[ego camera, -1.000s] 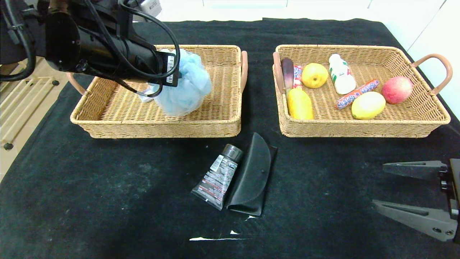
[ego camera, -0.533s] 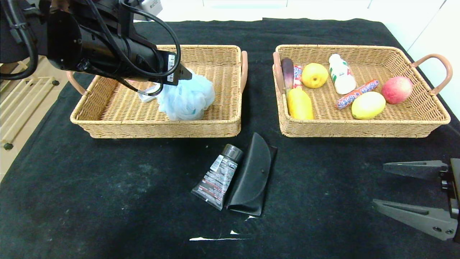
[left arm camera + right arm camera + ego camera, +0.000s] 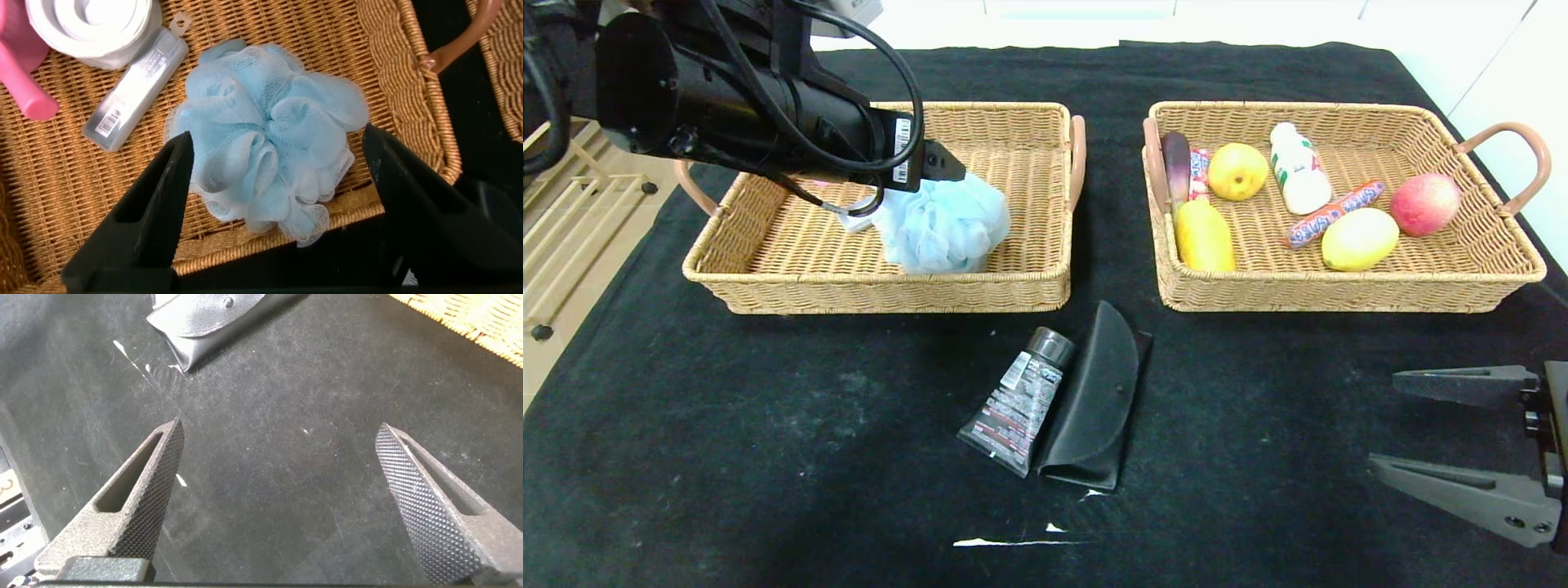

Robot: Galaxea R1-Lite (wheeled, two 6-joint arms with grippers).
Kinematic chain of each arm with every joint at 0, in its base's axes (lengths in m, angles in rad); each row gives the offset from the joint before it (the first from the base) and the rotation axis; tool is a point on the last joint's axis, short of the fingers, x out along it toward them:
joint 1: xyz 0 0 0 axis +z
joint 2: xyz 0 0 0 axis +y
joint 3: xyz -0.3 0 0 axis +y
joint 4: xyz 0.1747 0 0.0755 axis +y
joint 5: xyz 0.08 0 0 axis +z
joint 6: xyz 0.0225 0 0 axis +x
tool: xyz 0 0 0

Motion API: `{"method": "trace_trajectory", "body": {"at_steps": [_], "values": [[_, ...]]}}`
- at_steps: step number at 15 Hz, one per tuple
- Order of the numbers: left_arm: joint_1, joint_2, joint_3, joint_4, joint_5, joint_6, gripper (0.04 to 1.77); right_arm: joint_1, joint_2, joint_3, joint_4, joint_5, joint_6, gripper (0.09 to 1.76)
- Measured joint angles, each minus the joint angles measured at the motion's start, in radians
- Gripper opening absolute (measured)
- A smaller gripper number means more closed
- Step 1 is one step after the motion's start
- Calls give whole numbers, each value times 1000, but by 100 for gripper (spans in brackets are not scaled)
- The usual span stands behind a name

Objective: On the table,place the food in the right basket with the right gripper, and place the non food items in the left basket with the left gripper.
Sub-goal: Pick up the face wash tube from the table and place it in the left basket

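My left gripper [image 3: 274,175] is hanging over the left basket [image 3: 768,282] with its fingers spread wide, holding nothing; the blue puff [image 3: 943,224] is sitting in that basket, round, pointing no way; my right gripper [image 3: 282,498] is resting wide open and empty near the table's [image 3: 768,425] right edge; the tube [image 3: 1018,400] and the black case [image 3: 1094,400] are lying side by side, touching, their long sides running toward the baskets, the tube's cap at the far end.

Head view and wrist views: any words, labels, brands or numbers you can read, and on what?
No text can be read for certain.
Black tube on the table: white and red print, too small.
Sausage stick in the right basket: blue lettering, blurred.
White bottle: red and green label, unreadable.
Left arm's barcode sticker: digits too small.
Clear flat case in the left basket: tiny print, illegible.
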Motion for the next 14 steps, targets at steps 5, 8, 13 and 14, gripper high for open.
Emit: {"method": "trace_trajectory", "body": {"at_steps": [5, 8, 13, 14], "values": [[-79, -105, 153, 25, 6, -2, 161, 7, 1, 4, 0, 1, 0, 171], [-156, -175, 309, 17, 28, -5, 164, 10, 3, 7, 0, 1, -2, 171], [-250, -210, 463, 8, 76, -61, 168, 17, 4, 11, 0, 1, -3, 171], [-264, -208, 479, 0, 88, -72, 168, 19, 5, 11, 0, 2, -3, 171]]}}
